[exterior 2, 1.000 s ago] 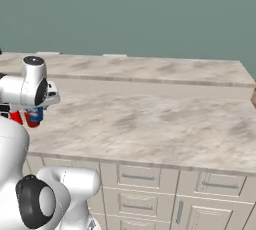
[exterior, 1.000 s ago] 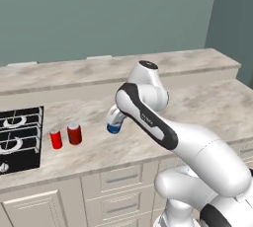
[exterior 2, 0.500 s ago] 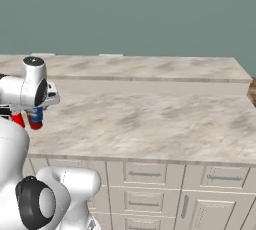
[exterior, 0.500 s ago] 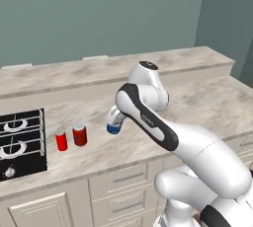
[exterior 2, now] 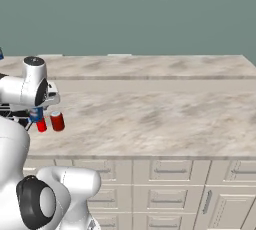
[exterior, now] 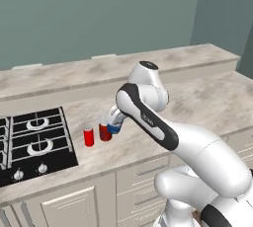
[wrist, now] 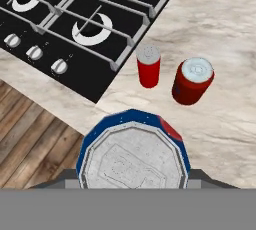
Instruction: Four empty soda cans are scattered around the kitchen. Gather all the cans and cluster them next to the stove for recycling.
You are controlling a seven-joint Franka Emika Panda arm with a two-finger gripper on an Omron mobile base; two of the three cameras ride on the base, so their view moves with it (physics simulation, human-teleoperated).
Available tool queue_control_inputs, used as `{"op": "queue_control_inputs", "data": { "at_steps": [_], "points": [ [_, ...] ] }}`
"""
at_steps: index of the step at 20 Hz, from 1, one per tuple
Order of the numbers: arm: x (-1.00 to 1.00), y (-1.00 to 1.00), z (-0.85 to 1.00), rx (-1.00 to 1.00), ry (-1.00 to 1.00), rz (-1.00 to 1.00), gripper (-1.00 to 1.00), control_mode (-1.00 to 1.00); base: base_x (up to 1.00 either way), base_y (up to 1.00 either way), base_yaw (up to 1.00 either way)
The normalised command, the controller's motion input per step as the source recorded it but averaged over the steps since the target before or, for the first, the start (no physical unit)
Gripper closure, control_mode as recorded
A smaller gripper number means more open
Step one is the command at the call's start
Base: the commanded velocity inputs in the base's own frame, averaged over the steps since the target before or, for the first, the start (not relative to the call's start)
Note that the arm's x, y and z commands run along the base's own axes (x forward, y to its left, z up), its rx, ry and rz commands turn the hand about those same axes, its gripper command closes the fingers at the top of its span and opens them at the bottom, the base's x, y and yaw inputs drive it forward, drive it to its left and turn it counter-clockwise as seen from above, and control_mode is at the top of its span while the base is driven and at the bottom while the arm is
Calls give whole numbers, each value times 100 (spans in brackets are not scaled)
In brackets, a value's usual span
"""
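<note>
My gripper (exterior: pixel 115 124) is shut on a blue soda can (exterior: pixel 114 129) with a red patch and a silvery top (wrist: pixel 132 161), held above the counter's front part. Two red soda cans stand upright on the marble just right of the stove (exterior: pixel 32 142): a slim one (exterior: pixel 88 136) nearest the cooktop edge and a wider one (exterior: pixel 104 132) beside it. The hand view looks down on the slim can (wrist: pixel 148 66), the wider can (wrist: pixel 193 80) and the stove's grates and knobs (wrist: pixel 75 21). In the right base view the held can (exterior 2: pixel 35 114) hangs left of the red pair (exterior 2: pixel 57 121).
The marble counter (exterior: pixel 207 97) runs right of the cans, with a raised ledge (exterior: pixel 74 73) along the wall. Cabinet drawers (exterior 2: pixel 165 171) sit under the counter's front edge. Wooden floor (wrist: pixel 30 144) shows below that edge in the hand view.
Both base views have shifted: the stove and the red cans have come further into the picture, so the base has moved. The arm keeps its pose with the blue can still gripped.
</note>
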Motion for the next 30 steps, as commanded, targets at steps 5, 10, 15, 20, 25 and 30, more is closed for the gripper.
{"op": "queue_control_inputs", "data": {
  "at_steps": [5,10,15,20,25,30],
  "points": [
    [0,0,0,0,0,0,100,100,-20,31,-16],
    [0,0,0,0,0,0,100,100,0,0,0],
    [0,0,0,0,0,0,100,100,0,0,0],
    [0,0,0,0,0,0,100,100,-2,4,0],
    [0,0,0,0,0,0,100,100,-8,3,0],
    [-10,0,0,0,1,-9,100,-100,0,0,0]
  ]
}}
